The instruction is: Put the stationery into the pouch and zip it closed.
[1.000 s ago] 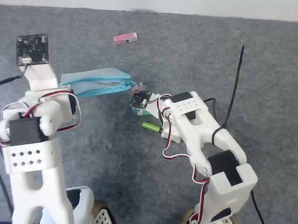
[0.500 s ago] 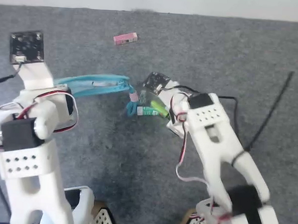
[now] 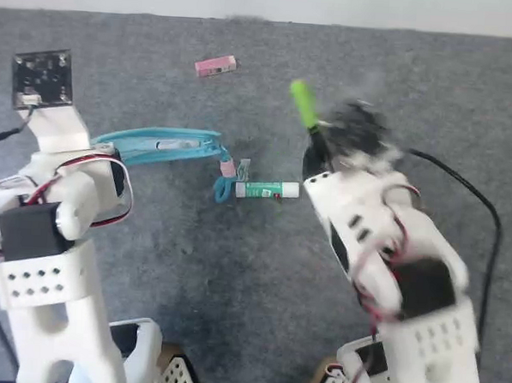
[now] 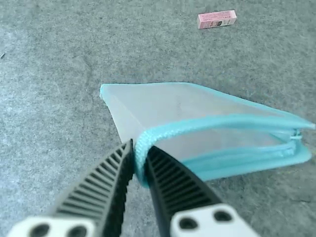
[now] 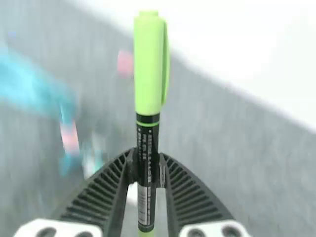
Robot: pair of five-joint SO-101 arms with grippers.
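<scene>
The light blue pouch point(image 3: 160, 145) is held up off the grey mat, its mouth facing right. My left gripper point(image 4: 137, 157) is shut on the pouch's point(image 4: 197, 123) zipper edge at the near corner. My right gripper point(image 5: 148, 163) is shut on a green highlighter point(image 5: 148, 84), which stands up out of the jaws. In the high view that highlighter point(image 3: 303, 103) is lifted above the mat, pointing away, right of the pouch. A green-and-white glue stick point(image 3: 266, 189) lies on the mat by the pouch's zipper pull point(image 3: 226, 178). A pink eraser point(image 3: 214, 66) rests far back.
The grey mat point(image 3: 466, 108) covers the table up to a white wall at the back. A black cable point(image 3: 470, 198) runs along the right arm. The pink eraser point(image 4: 216, 19) lies beyond the pouch in the left wrist view.
My right arm has risen with the highlighter, lifting it off the mat. The glue stick is uncovered beside the zipper pull. The left arm has kept its hold.
</scene>
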